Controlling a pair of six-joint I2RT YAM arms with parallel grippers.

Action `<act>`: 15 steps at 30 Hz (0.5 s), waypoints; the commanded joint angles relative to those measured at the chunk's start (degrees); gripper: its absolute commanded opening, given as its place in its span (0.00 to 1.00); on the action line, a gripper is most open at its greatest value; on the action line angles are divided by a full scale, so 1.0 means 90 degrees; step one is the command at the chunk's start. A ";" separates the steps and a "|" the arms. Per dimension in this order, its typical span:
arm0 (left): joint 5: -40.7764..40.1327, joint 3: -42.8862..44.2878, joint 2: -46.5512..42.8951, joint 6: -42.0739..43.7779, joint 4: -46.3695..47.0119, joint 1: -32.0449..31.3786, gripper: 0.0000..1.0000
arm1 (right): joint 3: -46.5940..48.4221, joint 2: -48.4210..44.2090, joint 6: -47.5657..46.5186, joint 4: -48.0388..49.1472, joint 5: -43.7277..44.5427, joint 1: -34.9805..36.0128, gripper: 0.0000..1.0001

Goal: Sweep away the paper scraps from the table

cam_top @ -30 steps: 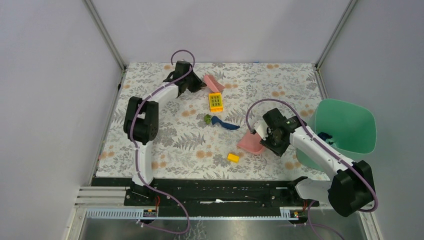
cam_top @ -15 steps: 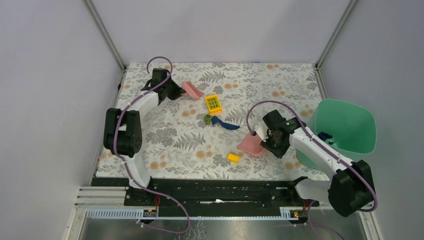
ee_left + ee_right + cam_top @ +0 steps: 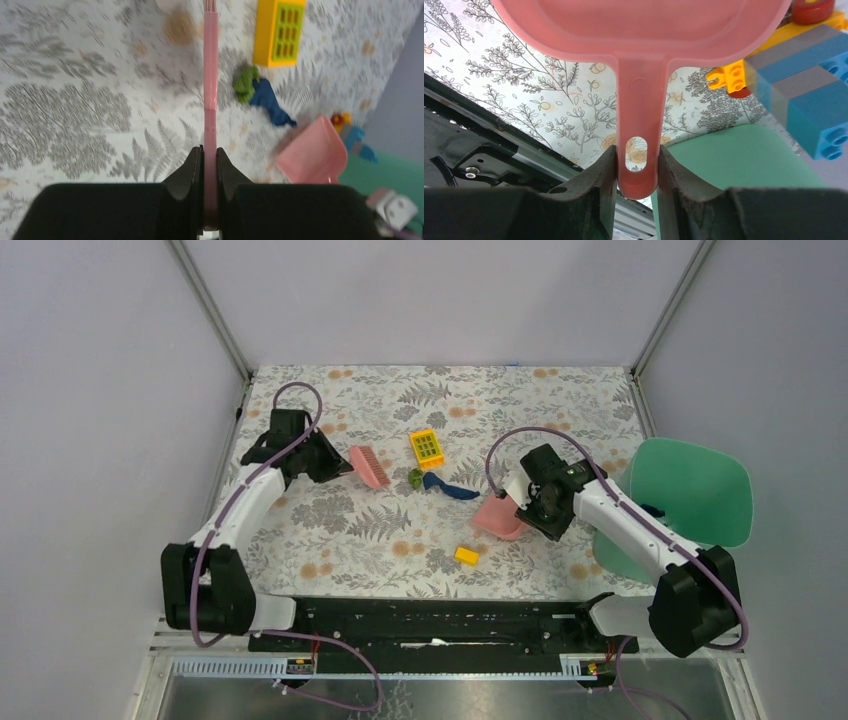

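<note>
Left gripper point(image 3: 210, 156) clamped narrow on pink comb-like plastic brush point(image 3: 210, 75), seen edge-on over white fern-print table point(image 3: 350, 530). Right gripper point(image 3: 637, 162) pinched handle of pink plastic dustpan point(image 3: 639, 30). Dark blue wrinkly paper scrap point(image 3: 447, 487) lay mid-table, touching small green crumpled scrap point(image 3: 414, 478), between brush and dustpan, just near side of yellow studded building block point(image 3: 427, 447).

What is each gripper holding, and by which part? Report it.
Left gripper: the pink brush, by the end of its handle. Right gripper: the pink dustpan, by its handle's end, at the hanging hole.
</note>
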 commanded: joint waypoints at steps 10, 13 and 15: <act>-0.1951 0.2780 -0.0044 0.2487 -0.3014 -0.0684 0.00 | 0.0472 0.0185 -0.0396 -0.0225 0.0550 0.0053 0.00; -0.3431 0.3176 0.0448 0.2876 -0.3194 -0.1139 0.00 | 0.0459 0.0108 -0.0503 -0.0340 0.0544 0.0055 0.00; -0.4030 0.3354 0.0755 0.3341 -0.3164 -0.1428 0.00 | 0.0394 0.0087 -0.0561 -0.0353 0.0505 0.0054 0.00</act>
